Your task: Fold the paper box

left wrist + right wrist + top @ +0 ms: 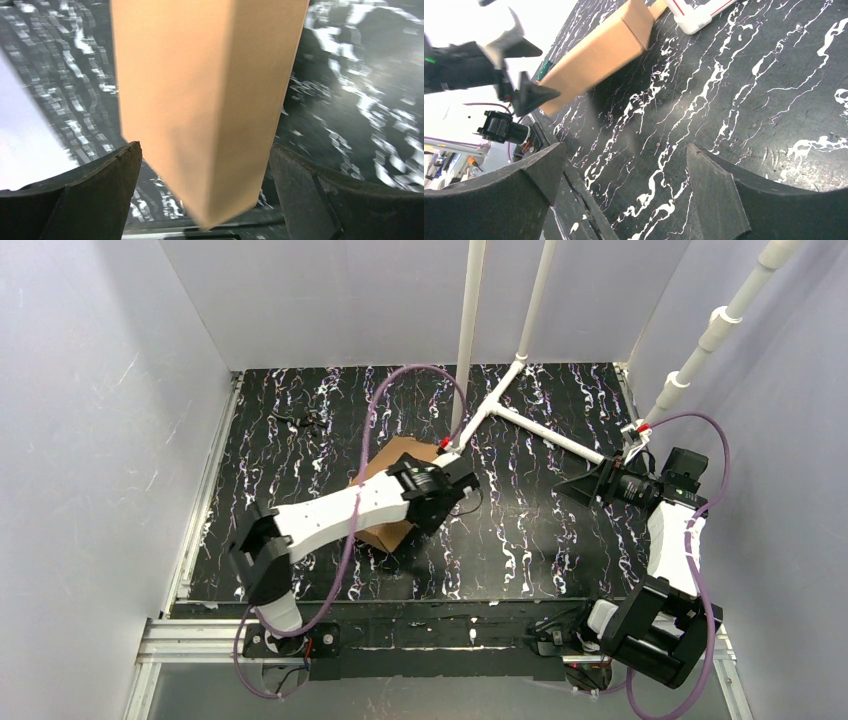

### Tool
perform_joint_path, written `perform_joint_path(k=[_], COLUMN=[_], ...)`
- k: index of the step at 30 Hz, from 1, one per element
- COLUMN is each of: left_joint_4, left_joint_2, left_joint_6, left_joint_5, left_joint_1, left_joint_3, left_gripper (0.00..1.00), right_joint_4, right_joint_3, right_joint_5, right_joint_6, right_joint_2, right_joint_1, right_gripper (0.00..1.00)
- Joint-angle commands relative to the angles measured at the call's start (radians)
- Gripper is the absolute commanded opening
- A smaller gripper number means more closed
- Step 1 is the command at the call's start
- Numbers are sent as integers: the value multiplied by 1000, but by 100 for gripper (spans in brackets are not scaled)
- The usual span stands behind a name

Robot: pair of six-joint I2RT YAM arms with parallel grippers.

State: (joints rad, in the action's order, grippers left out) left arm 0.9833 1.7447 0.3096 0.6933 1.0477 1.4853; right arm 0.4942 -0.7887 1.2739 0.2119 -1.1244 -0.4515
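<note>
On the tabletop: the plain brown corrugated-cardboard paper box [395, 458] lies left of centre on the black, white-veined tabletop [540, 540], directly under my left wrist. Its far end is near the foot of the white plastic pipe frame [520, 410].
Left claw: my left claw [205, 150] is released. Its dark fingers [100, 190] are spread wide to either side of the box, with tabletop showing in both gaps, and they grasp nothing.
Why there: I judge that I straddle the box's long ridge so the shape rests on its own weight while I can clamp it again if a panel springs.
Right claw: my right claw [624, 150] is also released and empty. It hangs over bare tabletop well apart from the box and points toward it. I judge that it stands aside so the two arms do not crowd each other.
Box shape: a long, rectangular block. Its flat panels meet at crisp edges, and a loose tab sticks out at the far end.
Box surface: even tan and unmarked. The end nearest my left wrist camera is blurred.
Progress: by my reckoning the folding is nearly done. The underside and part of the top are hidden, so I cannot tell whether every other tab is seated.
</note>
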Motion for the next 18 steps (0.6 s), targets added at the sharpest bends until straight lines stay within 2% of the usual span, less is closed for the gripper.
perform_joint_path(k=[1,4,7,11,12,13,14,16,18], left_joint_4=[-74,-143,-218,-380,-422,-455,-474,-500,-547], left_joint_2=[-254,-404,-570,-772,-804,-824,-823,-787,-736], left_joint_6=[-17,-28,2,100,125,145,161,175,180], left_joint_5=[-332,-454,-494,-644,-679,-692,-687,-658,-679], left_joint_1=[-4,-26,-100,-372,-449,-513,-565,-651,-738], left_joint_3=[-62,-137,-255,-485,-539,-581,-608,-640,-663], left_gripper=[98,98,96,71,62,48,38,37,37], right_joint_4=[-6,23,86,137,127,104,77,51,55], right_joint_3=[-9,-15,-37,-71,-74,-69,-62,-56,-63], right_joint_5=[-1,-9,-46,-165,-214,-261,-307,-385,-448], right_joint_6=[9,36,110,184,189,181,174,187,220], right_joint_2=[9,5,-2,3,9,15,18,15,-6], right_joint_1=[-3,2,30,164,214,267,318,414,512], right_gripper=[98,98,98,98,97,95,91,79,57])
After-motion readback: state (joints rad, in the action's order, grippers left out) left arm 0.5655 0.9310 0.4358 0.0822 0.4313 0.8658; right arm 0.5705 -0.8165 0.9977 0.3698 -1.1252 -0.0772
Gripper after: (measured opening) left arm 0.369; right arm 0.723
